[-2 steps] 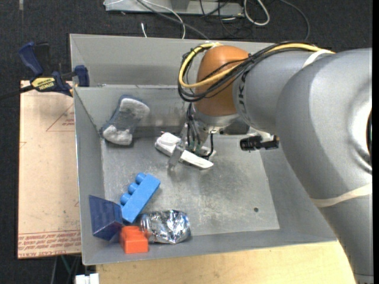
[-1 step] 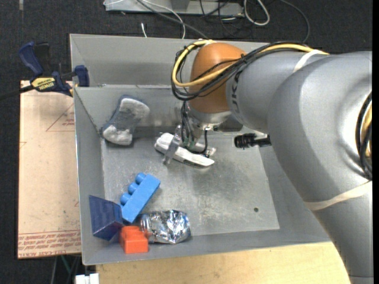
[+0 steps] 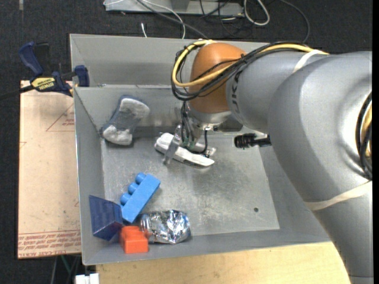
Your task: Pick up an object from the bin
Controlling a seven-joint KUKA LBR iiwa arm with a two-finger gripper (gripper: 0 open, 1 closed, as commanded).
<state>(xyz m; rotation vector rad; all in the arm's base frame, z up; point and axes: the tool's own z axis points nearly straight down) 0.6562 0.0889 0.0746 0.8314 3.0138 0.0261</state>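
Six in all: counted that many loose things in the bin (image 3: 237, 200). Saw the arm (image 3: 308, 111) stretched in from the right, with an orange cover (image 3: 213, 76) and yellow cables (image 3: 176, 70) at its wrist. Found the hand (image 3: 188, 142) low over mid-bin, toward the back wall, right above a white piece (image 3: 189, 157) of plastic. Found that white piece lying flat on the bin floor, long and bent, one knobby end poking out left of the hand and the other end poking out right. Could not tell whether the hand was apart, together or clamped on the white piece, nor whether touching it or just above. Noted a grey-and-white sock (image 3: 124, 122) to the left, slumped against the slanted left wall near the back, apart from the white piece. Spotted the rest bunched in the front left corner: a blue toothed block (image 3: 140, 196), a dark blue wedge (image 3: 104, 219) touching its lower end, an orange cube (image 3: 134, 240) just in front, and a foil ball (image 3: 169, 226) beside the cube. Judged all four well apart from the hand.
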